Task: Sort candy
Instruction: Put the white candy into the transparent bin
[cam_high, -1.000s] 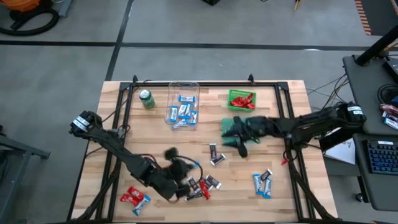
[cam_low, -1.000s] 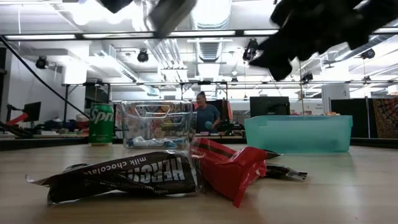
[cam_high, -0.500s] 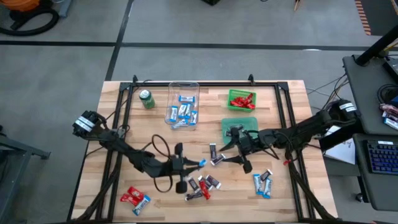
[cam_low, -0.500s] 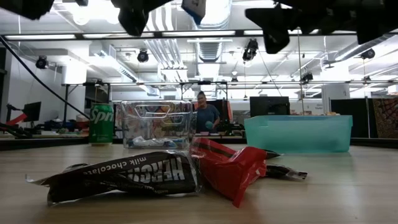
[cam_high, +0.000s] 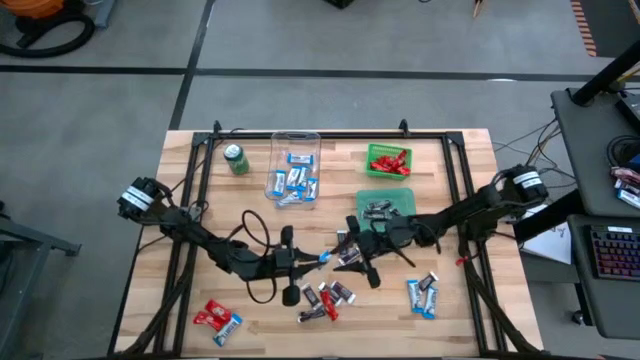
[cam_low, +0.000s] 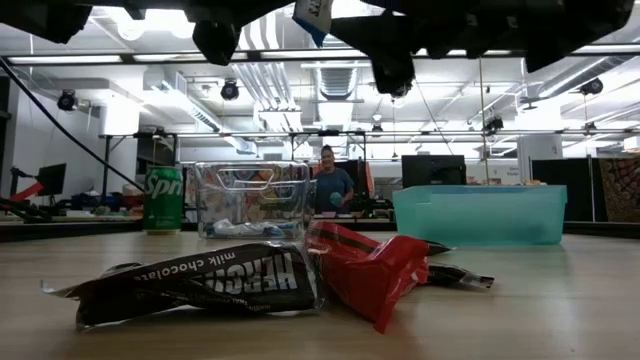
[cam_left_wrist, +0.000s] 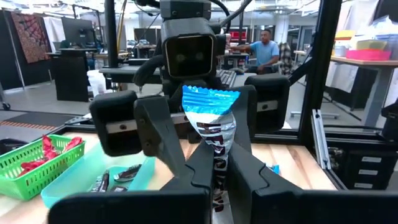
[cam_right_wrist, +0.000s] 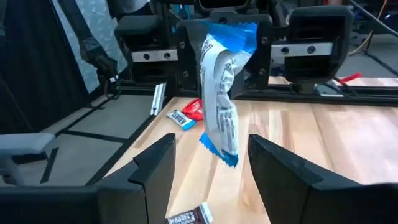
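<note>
At mid-frame in the high view the left end effector (cam_high: 318, 261) is pressed together on a blue-and-white candy bar (cam_high: 324, 259), held clear of the worktop (cam_high: 470, 200); the right end effector (cam_high: 350, 250) faces it with fingers spread, the bar hanging just ahead of that gap in the right wrist view (cam_right_wrist: 222, 99). This looks like a hand-over; done well, the right fingers should close on the free lower half of the bar, well apart from the left fingertips, and the left should let go only once that pinch is firm.

The wrapper is thin, glossy film, crimped at its ends, and it bends along its length; a light squeeze across the flat face should hold it, while a pinch on the crimp alone may slip.

Sorted bars lie in the clear plastic bin (cam_high: 296, 140) at upper centre, the green mesh basket (cam_high: 389, 161) and the teal tray (cam_high: 398, 195); loose bars (cam_high: 322, 300) sit lower centre, with others at lower left and lower right.
</note>
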